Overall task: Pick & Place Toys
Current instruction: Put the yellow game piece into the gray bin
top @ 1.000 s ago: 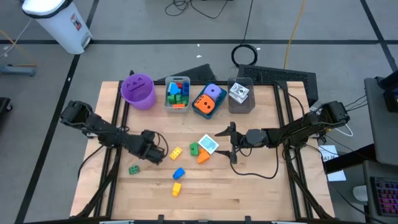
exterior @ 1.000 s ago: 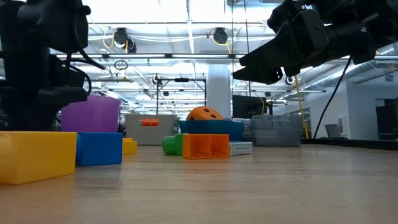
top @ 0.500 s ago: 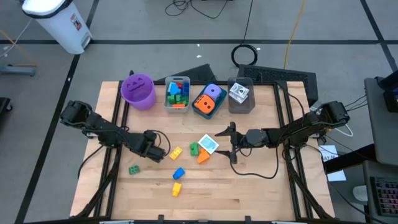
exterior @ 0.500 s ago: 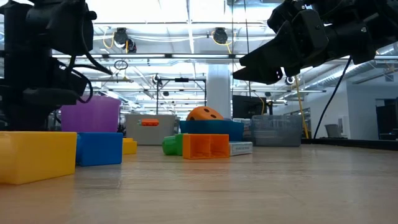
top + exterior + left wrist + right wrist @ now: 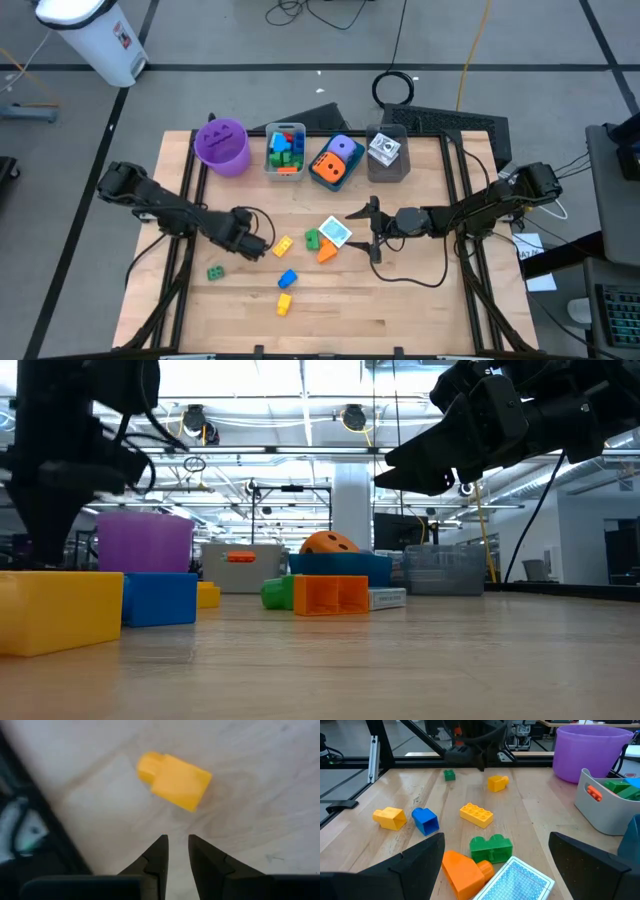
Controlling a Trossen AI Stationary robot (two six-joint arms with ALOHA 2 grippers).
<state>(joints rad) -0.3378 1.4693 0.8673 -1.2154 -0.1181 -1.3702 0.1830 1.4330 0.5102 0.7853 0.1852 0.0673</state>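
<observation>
The pale wooden surface (image 5: 400, 310) carries everything, with both dark arms reaching in from its sides. Along its far edge stand a round purple plastic cup (image 5: 221, 146), a grey bin (image 5: 285, 153) of green, blue and orange bricks, a blue bin (image 5: 335, 163) holding an orange dotted die and a purple one, and a clear bin (image 5: 387, 153) with a white-grey printed cube.

The right gripper (image 5: 363, 228) hangs above the surface near the middle, its jaws spread wide and empty, just beside a cluster of toys: a flat white-blue printed card (image 5: 335, 232) touching a green double-stud brick (image 5: 312, 239) and an orange wedge brick (image 5: 327, 252). A flat yellow studded brick (image 5: 283, 244) lies near that cluster.

The left gripper (image 5: 262, 243) sits low at the surface's left-centre, its jaws nearly closed with only a thin gap and nothing between them; a small yellow block with a stub (image 5: 173, 780) lies on the wood just ahead of their tips, apart from them.

Nearer the front edge lie a blue brick (image 5: 287, 278), a yellow block (image 5: 284, 303) and, well to the left, a small green brick (image 5: 215, 272).
</observation>
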